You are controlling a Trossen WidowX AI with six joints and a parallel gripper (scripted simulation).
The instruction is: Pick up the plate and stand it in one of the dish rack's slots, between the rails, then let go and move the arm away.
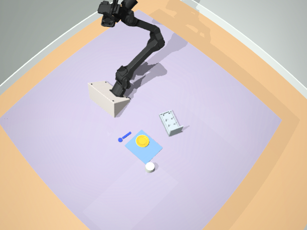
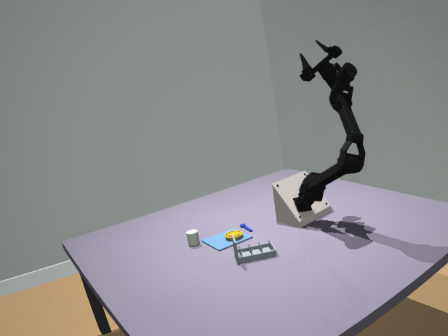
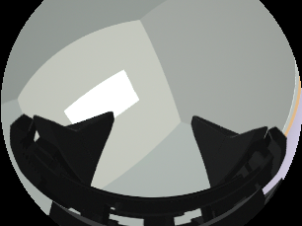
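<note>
A yellow plate (image 1: 142, 140) (image 2: 233, 235) lies flat on the light-blue mat (image 1: 147, 155) (image 2: 217, 244). The pale grey dish rack (image 1: 176, 131) (image 2: 257, 257) stands beside the mat, with small pegs inside and a taller wall at one end. No plate stands in the rack. My gripper (image 1: 111, 8) (image 2: 308, 46) (image 3: 154, 118) is open and empty. It is raised high above the table, far from the plate and the rack. The wrist view shows only my fingers, walls, a bright panel and a sliver of table and floor.
A blue spoon-like object (image 1: 126, 135) (image 2: 246, 228) lies beside the mat, on the side towards the arm's base. A white cylinder (image 1: 149, 167) (image 2: 192, 238) stands near the mat's far corner. The arm's beige wedge base (image 1: 101, 95) (image 2: 286, 209) stands on the lilac table.
</note>
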